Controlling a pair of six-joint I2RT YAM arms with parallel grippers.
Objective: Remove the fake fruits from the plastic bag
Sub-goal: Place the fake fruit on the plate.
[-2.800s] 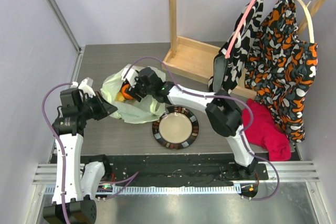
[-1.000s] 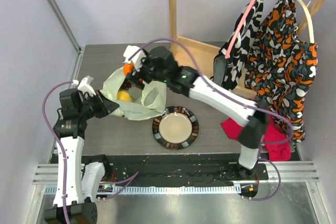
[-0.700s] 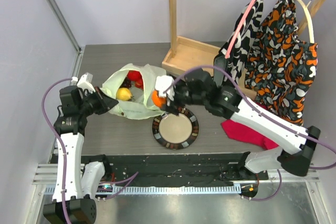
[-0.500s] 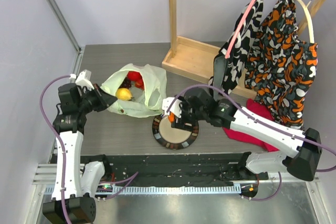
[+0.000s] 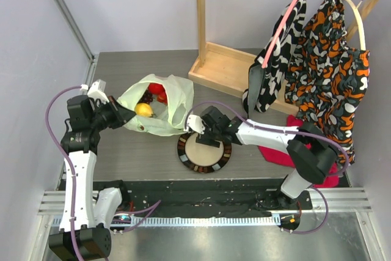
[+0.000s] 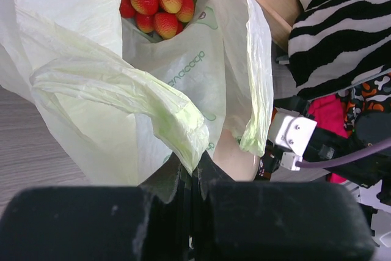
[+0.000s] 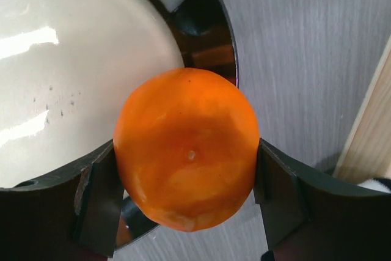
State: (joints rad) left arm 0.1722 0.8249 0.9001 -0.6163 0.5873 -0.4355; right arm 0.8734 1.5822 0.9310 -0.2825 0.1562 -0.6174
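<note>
Right claw spread wide, clasping the orange across its middle above the plate rim; the fruit looks glossy and rigid, probably light and slippery. Left claw pinched shut on the limp bag edge; berries and lemon lie inside, on the surface.

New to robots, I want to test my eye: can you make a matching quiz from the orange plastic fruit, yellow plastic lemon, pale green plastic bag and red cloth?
1. round orange plastic fruit
2. yellow plastic lemon
3. thin pale green plastic bag
4. red cloth

A. pinched by the left gripper
B. below the hanging patterned clothes
C. in the right gripper, over the rim of the round dark-rimmed plate
D. inside the bag

Pairs: 1-C, 2-D, 3-A, 4-B
</note>
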